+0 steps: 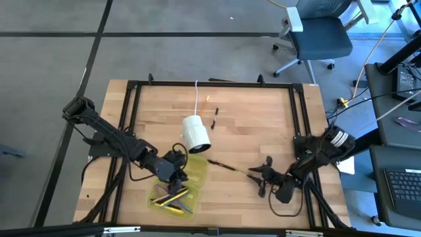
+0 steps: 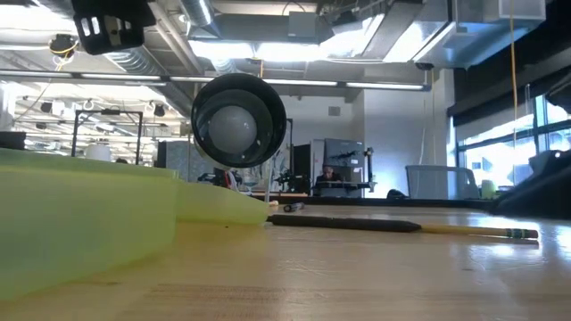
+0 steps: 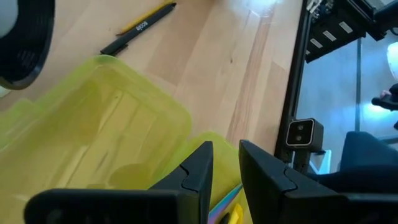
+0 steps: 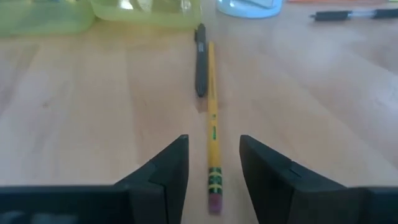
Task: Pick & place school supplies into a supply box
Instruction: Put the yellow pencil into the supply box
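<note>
The supply box (image 1: 177, 189) lies open near the table's near edge, lid (image 3: 93, 124) folded back. Pens and a yellow pencil lie in its base (image 1: 172, 197). My left gripper (image 3: 225, 168) hovers above the box (image 1: 172, 172), open by a narrow gap, with nothing between the fingers. A yellow pencil (image 4: 213, 143) and a black pen (image 4: 200, 59) lie side by side on the table (image 1: 230, 166). My right gripper (image 4: 213, 171) is low over the table (image 1: 263, 176) and open. Its fingers stand on either side of the pencil's eraser end (image 4: 214, 199) without touching it.
A white lamp head on a thin neck stands raised above mid-table, just beyond the box, and looms in the low view (image 2: 239, 120). A thin orange piece (image 1: 207, 100) and a black one (image 1: 215, 117) lie toward the far edge. A black frame rail (image 1: 301, 118) borders the table.
</note>
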